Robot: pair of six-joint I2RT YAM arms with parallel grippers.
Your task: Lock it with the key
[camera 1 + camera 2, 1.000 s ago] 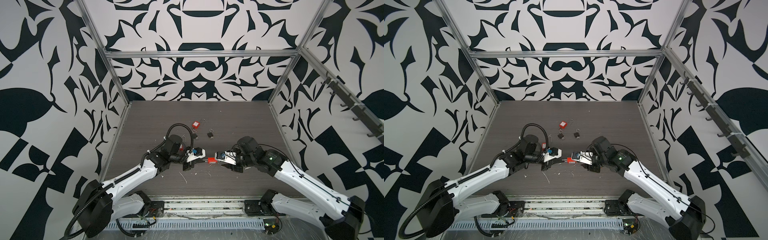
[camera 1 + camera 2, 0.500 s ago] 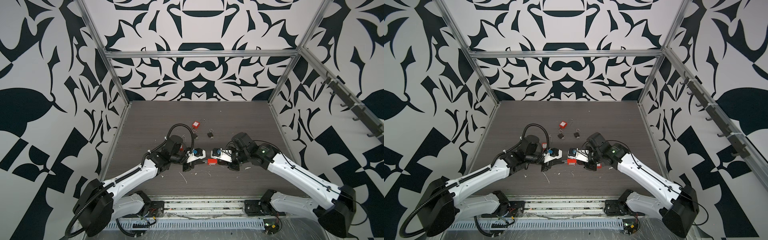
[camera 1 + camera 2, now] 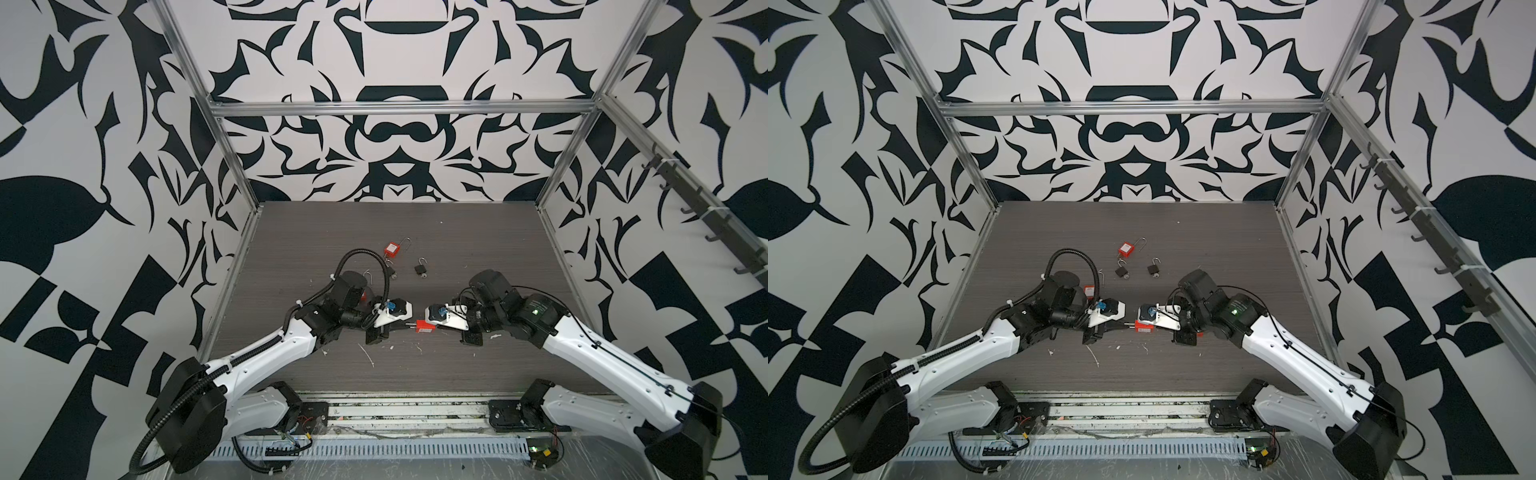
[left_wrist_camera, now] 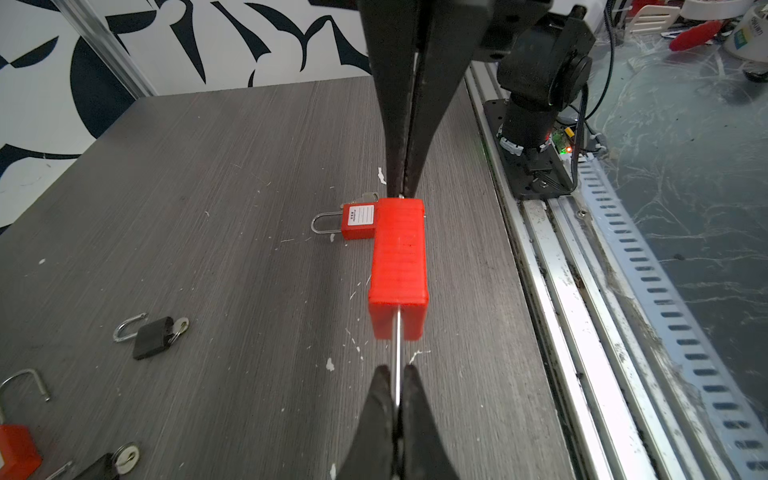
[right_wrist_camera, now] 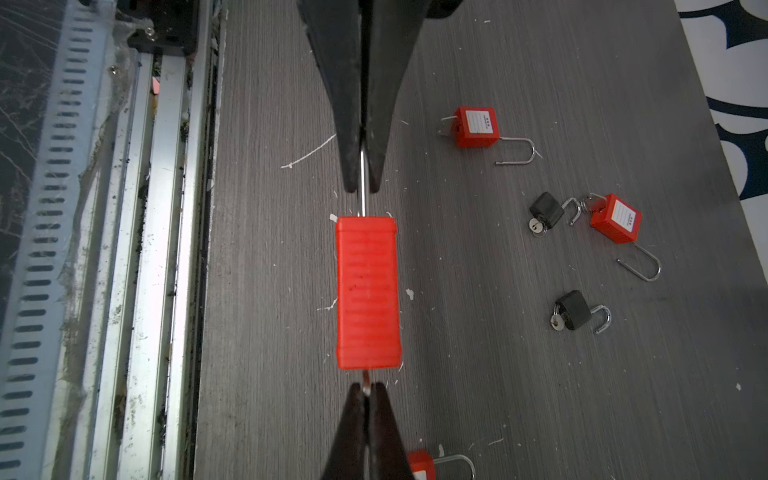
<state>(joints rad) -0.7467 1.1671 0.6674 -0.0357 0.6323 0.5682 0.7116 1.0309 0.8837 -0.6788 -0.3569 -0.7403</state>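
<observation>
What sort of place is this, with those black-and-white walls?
Probably a robot test cell: a left arm and right arm mounted at a grey tabletop, patterned panels on an aluminium frame, loose padlocks for practice.

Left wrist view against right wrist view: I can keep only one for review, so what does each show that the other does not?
Only the left wrist view: the right arm's base beside the rail.
Only the right wrist view: an open red padlock lying near the left gripper.
Both: the held red padlock stretched between the left gripper, shut on its shackle, and the right gripper, shut on the key; also a loose black padlock on the table.
</observation>
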